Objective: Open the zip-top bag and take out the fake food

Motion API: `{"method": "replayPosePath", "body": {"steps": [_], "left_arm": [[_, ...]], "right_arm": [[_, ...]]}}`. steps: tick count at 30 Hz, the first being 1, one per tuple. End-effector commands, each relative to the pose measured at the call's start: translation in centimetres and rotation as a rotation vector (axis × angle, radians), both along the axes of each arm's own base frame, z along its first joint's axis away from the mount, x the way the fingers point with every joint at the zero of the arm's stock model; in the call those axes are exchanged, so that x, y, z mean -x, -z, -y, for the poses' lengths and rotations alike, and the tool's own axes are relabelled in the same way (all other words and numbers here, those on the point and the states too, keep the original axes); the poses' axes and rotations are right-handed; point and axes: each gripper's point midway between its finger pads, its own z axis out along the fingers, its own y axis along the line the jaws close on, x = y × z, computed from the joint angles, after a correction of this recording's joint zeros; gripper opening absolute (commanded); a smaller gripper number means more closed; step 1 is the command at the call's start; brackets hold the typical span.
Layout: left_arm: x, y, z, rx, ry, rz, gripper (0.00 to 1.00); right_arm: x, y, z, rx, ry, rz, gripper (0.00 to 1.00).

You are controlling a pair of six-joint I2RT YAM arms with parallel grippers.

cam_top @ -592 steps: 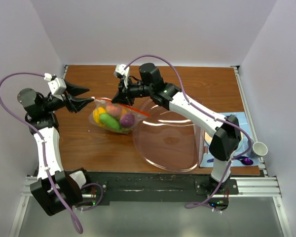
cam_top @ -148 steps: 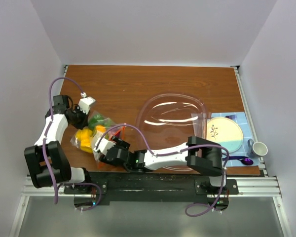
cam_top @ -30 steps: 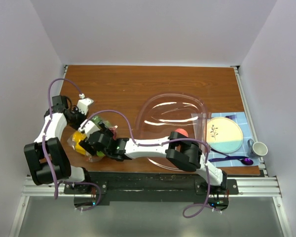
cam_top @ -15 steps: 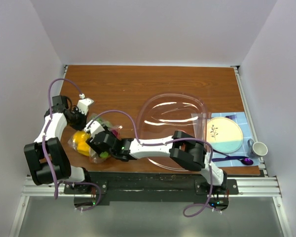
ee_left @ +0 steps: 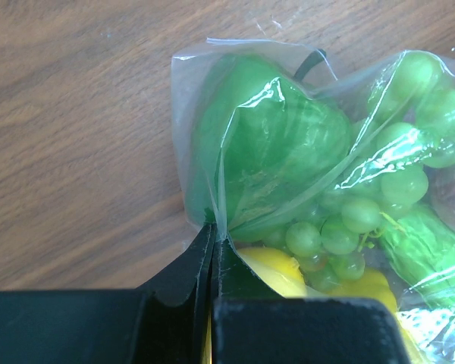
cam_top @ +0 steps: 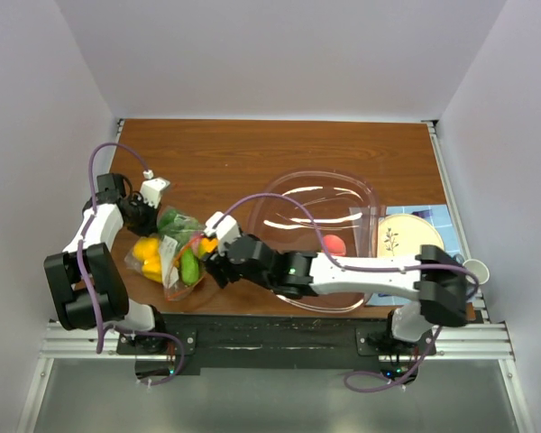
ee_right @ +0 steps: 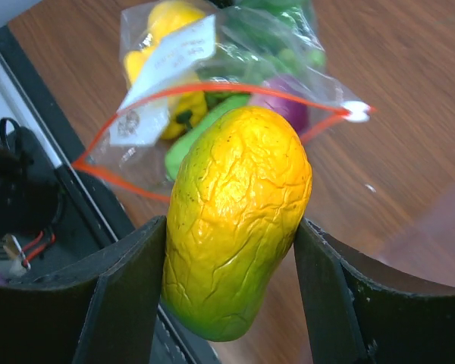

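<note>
Right claw (ee_right: 229, 250) has just come out of the open zip-top bag (cam_top: 167, 271) gripping a toy mango (ee_right: 239, 174).

Half a second ago my right arm reached into the bag at about 8 o'clock on the tabletop (cam_top: 252, 149). Now it has drawn back toward 4 o'clock, and the yellow-orange mango is clamped between its fingers, clear of the red-orange zip strip (ee_right: 212, 89), which gapes in a wide loop. My left claw (ee_left: 212, 241) stays pinched shut on the bag's far corner and anchors it. Green grapes, a green pepper, yellow pieces and a purple one remain inside. One pink-red piece (cam_top: 334, 244) already lies in the clear bowl (cam_top: 279, 185) at 3 o'clock. I judge the emptying under way, with several pieces left.
</note>
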Motion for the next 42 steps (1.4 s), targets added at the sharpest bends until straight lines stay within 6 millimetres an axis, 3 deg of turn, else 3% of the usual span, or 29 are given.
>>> {"method": "replayPosePath", "body": {"steps": [1,5,6,9,10,12,13,16,20,23,24,26,27,28,30,31,32,33,35,41,42], "left_arm": [[-1.6,-1.0,-0.5,-0.01,-0.017,0.046,0.0],[-1.4,-0.8,-0.2,0.01,-0.017,0.035,0.0],[-1.4,-0.9,-0.1,0.014,-0.017,0.034,0.0],[-1.5,-1.3,0.1,0.023,-0.015,0.039,0.0],[-1.4,-1.3,0.1,0.025,-0.016,0.037,0.0],[-1.5,-1.6,0.2,0.029,-0.015,0.043,0.0],[-1.4,-1.6,0.3,0.033,-0.012,0.04,0.0],[-1.4,-1.9,0.4,0.04,-0.012,0.041,0.0],[-1.5,-2.0,0.3,0.037,-0.011,0.042,0.0],[-1.4,-1.7,0.4,0.039,-0.012,0.034,0.0],[-1.3,-1.6,0.4,0.04,-0.013,0.031,0.0],[-1.4,-1.5,0.4,0.043,-0.017,0.03,0.0],[-1.4,-1.4,0.5,0.047,-0.017,0.027,0.0],[-1.4,-1.4,0.4,0.049,-0.022,0.027,0.0],[-1.4,-1.3,0.6,0.057,-0.022,0.023,0.0],[-1.4,-1.4,0.6,0.056,-0.021,0.024,0.0],[-1.4,-1.4,0.6,0.057,-0.021,0.025,0.0],[-1.3,-1.4,0.6,0.058,-0.019,0.024,0.0],[-1.2,-1.5,0.6,0.05,-0.019,0.025,0.0],[-1.1,-1.8,0.5,0.042,-0.01,0.036,0.0],[-1.0,-1.8,0.5,0.04,-0.007,0.035,0.0]], "right_arm": [[-0.6,-2.2,5.9,-0.005,0.134,0.035,0.0],[-5.0,-3.1,12.8,0.045,0.405,0.148,0.0],[-6.8,-2.3,14.7,0.066,0.481,0.134,0.0],[-8.6,0.2,17.8,0.15,0.555,0.108,0.02],[-8.7,0.6,17.9,0.159,0.553,0.11,0.26],[-9.0,1.5,17.9,0.198,0.547,0.111,0.37],[-9.0,1.7,17.7,0.208,0.542,0.109,0.57],[-9.7,0.9,17.7,0.206,0.587,0.129,0.99],[-10.2,-1.7,16.9,0.115,0.596,0.155,0.99],[-9.6,-3.1,14.8,0.067,0.51,0.153,0.99],[-8.4,-4.2,12.9,0.037,0.454,0.173,0.99],[-6.9,-4.2,10.4,0.082,0.368,0.228,0.99],[-5.0,-5.2,8.0,0.063,0.302,0.241,0.99],[-4.4,-3.9,6.4,0.1,0.262,0.236,0.99],[-2.1,-4.2,2.7,0.075,0.146,0.208,0.95],[-1.6,-3.9,1.7,0.07,0.117,0.199,0.93],[-1.2,-2.3,0.3,0.088,0.087,0.182,0.92],[-0.3,-2.6,-1.3,0.06,0.038,0.162,0.91],[-0.2,-0.4,-2.9,0.089,0.016,0.136,0.9],[-0.8,0.7,-6.2,0.105,-0.002,0.138,0.91],[-1.0,1.9,-6.4,0.131,-0.003,0.133,0.91]]}}
